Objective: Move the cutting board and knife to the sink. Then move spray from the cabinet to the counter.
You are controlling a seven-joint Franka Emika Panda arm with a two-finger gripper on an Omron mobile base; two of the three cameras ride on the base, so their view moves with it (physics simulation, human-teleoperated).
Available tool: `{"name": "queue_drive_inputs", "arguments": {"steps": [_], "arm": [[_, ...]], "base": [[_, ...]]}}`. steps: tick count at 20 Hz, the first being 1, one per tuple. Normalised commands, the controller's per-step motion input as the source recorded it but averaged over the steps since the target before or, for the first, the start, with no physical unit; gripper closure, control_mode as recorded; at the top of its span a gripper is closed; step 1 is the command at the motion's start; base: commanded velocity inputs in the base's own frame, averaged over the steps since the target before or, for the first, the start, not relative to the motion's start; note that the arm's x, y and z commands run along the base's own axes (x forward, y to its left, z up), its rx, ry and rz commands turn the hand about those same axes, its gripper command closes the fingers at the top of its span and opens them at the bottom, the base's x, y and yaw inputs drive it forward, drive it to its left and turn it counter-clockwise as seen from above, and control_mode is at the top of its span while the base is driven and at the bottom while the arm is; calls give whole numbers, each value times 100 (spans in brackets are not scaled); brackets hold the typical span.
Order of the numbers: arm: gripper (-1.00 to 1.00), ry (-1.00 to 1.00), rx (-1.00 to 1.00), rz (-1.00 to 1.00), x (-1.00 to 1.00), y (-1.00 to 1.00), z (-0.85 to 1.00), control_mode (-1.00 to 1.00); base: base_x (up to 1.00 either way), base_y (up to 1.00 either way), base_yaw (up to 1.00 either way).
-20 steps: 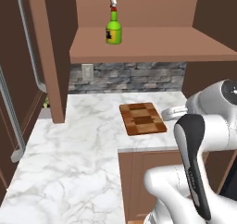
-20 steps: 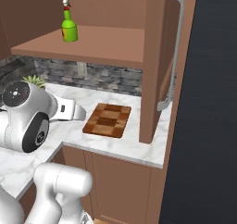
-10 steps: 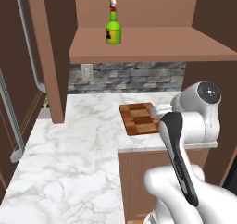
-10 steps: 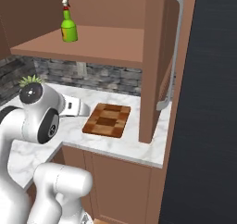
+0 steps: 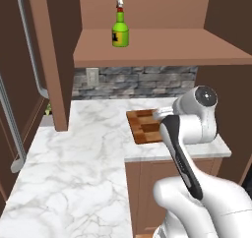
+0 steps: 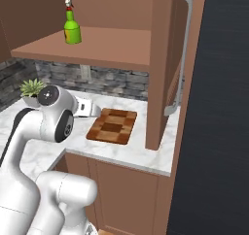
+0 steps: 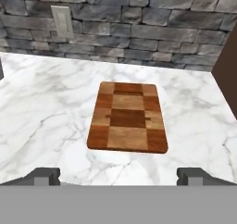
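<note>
Marble desk [image 7: 41,107] carrying the cutting board [image 7: 128,118], which lies flat near the stone backsplash [image 7: 139,15]. I hold the gripper [image 7: 118,174] wide open, empty, short of the board. Risk: a flat board offers only a thin edge, so my fingers may skid off.

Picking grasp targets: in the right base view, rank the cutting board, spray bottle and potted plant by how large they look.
1. cutting board
2. spray bottle and potted plant: look about alike, and the arm partly hides the plant, so I won't rank them.
</note>
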Motion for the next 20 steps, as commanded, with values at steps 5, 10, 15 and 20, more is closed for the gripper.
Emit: {"name": "queue_drive_inputs", "arguments": {"steps": [5, 10, 15, 20], "arm": [[-100, 0, 0, 0, 43, 0, -12, -100], [-100, 0, 0, 0, 43, 0, -10, -100], [-100, 0, 0, 0, 39, 0, -17, -100], [-100, 1, 0, 0, 42, 0, -18, -100]], "base": [[0, 0, 0], [0, 0, 0], [0, 0, 0], [0, 0, 0]]}}
